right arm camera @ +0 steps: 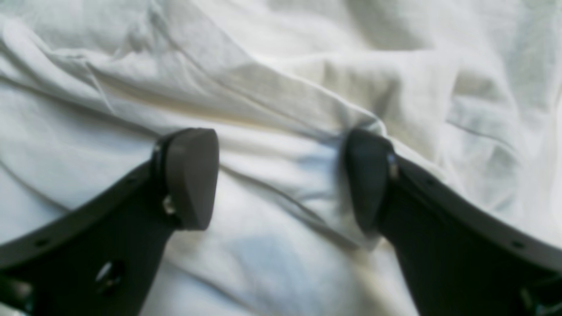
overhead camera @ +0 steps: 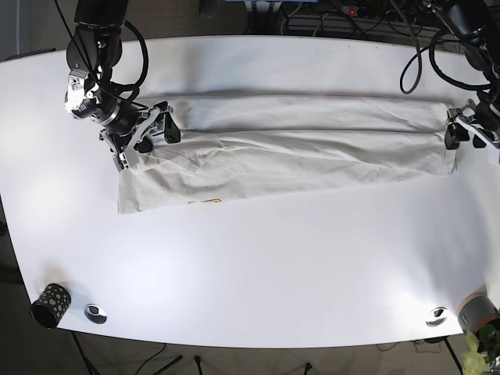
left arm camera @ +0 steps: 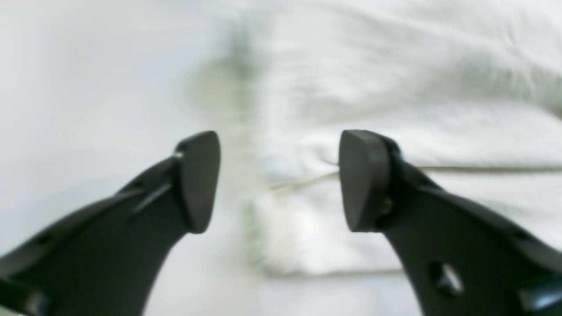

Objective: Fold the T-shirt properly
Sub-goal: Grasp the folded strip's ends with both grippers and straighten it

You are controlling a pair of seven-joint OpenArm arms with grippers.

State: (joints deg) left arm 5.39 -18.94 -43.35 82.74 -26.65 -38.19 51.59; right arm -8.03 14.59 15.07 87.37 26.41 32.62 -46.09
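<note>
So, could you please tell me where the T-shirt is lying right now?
In the base view the T-shirt lies stretched across the far half of the white table, between the right gripper at the view's left and the left gripper at its right.

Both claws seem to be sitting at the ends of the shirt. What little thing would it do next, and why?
Probably close the left gripper on the cloth. The shirt lies as a long band on the table, with the right gripper open over wrinkled fabric at one end and the left gripper open at the other end's edge. Neither is holding anything yet, so pinching comes before any lifting or folding.
</note>
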